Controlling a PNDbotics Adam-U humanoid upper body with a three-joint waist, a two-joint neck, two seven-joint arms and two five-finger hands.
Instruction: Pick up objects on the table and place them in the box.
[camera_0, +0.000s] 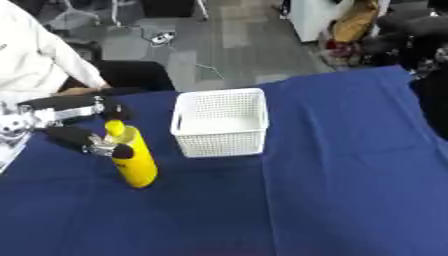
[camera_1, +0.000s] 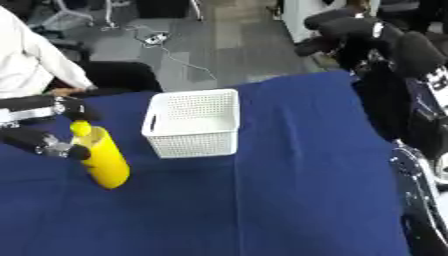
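My work lies on a table (camera_0: 350, 200) covered all over with a dark blue cloth (camera_1: 289, 200). A white mesh basket (camera_0: 220, 121) stands on it toward the far side, a little left of the middle, open at the top. To its near left a yellow bottle (camera_0: 134, 157) stands on the cloth, tilted, apart from the basket. The right and near parts of the cloth show only blue.
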